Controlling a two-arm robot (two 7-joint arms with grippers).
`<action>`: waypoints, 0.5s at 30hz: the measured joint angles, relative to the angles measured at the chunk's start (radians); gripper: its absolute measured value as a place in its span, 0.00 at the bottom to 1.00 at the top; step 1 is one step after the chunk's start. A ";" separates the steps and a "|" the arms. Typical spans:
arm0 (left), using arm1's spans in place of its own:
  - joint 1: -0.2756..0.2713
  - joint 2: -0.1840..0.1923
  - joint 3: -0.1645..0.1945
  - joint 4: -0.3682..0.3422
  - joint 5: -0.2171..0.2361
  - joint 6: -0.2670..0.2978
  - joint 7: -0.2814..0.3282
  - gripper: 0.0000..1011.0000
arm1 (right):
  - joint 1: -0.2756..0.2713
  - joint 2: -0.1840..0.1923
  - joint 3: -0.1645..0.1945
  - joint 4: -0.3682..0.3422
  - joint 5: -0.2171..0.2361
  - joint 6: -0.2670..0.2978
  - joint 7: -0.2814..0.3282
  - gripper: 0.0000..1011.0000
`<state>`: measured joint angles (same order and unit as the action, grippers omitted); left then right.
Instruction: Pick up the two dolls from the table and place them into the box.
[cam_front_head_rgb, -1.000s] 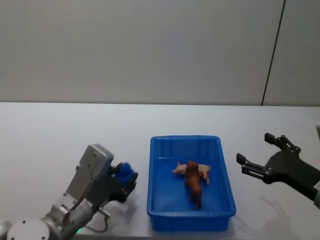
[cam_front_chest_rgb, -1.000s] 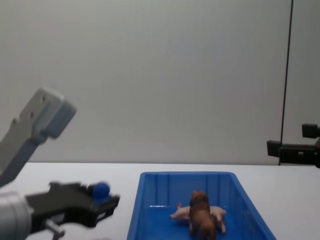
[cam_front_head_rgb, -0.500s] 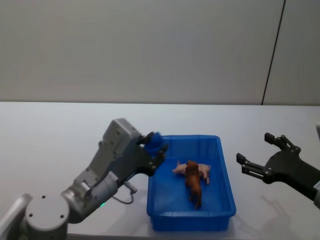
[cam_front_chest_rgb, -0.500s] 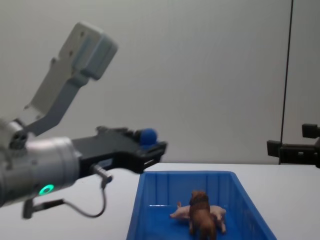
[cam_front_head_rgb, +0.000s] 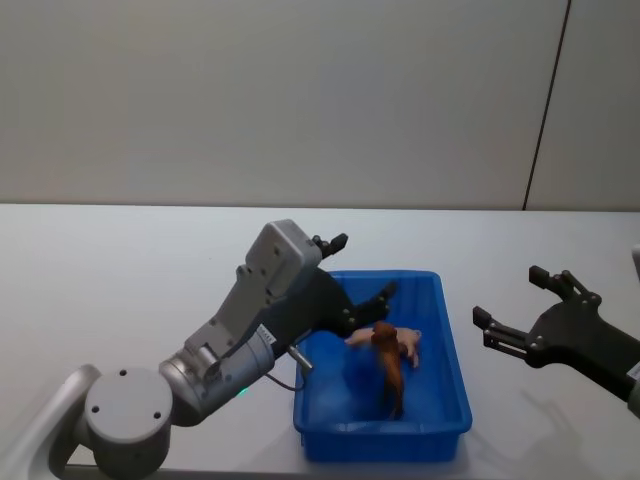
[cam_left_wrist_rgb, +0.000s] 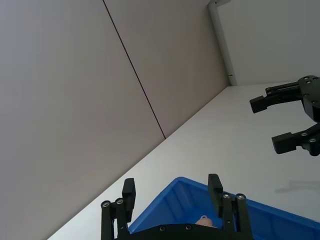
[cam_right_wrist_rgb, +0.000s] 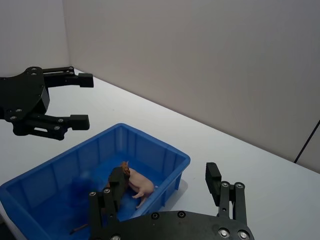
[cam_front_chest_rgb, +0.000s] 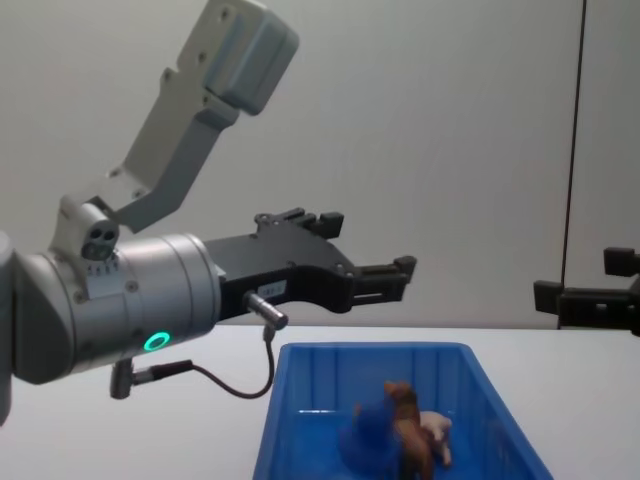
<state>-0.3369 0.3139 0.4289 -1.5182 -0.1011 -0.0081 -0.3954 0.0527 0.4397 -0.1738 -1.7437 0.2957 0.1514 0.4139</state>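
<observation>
My left gripper (cam_front_head_rgb: 360, 266) (cam_front_chest_rgb: 370, 243) hangs open over the blue box (cam_front_head_rgb: 452, 345) (cam_front_chest_rgb: 370, 347), nothing between its fingers. Below it a dark blue figure (cam_front_chest_rgb: 368, 435) (cam_right_wrist_rgb: 80, 181) shows as a blur inside the box, beside the brown lion (cam_front_head_rgb: 388, 368) (cam_front_chest_rgb: 405, 408). The pale pink pig (cam_front_head_rgb: 408, 343) (cam_right_wrist_rgb: 141, 185) lies behind the lion on the box floor. My right gripper (cam_front_head_rgb: 510, 296) (cam_left_wrist_rgb: 266, 124) stays open above the white table (cam_front_head_rgb: 120, 260), to the right of the box.
A plain grey wall rises behind the table, with a dark vertical seam (cam_front_head_rgb: 545, 110) at the right. Bare tabletop lies left and right of the box.
My left gripper carried the blue figure up and right from the table to above the box, then opened; the figure has dropped into the box. The right arm has not moved.
</observation>
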 joint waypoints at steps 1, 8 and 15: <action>-0.001 -0.001 0.001 -0.001 0.001 0.000 -0.001 0.92 | 0.000 0.000 0.000 0.000 0.000 0.000 0.000 0.99; 0.002 0.001 0.001 -0.016 0.002 -0.007 0.000 0.99 | 0.000 0.000 0.000 0.000 0.000 0.000 0.000 0.99; 0.007 0.005 0.000 -0.028 -0.001 -0.011 0.007 0.99 | 0.000 0.000 0.000 0.000 0.000 0.000 0.000 0.99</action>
<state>-0.3297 0.3188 0.4288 -1.5465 -0.1025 -0.0192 -0.3889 0.0527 0.4396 -0.1738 -1.7437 0.2957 0.1514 0.4139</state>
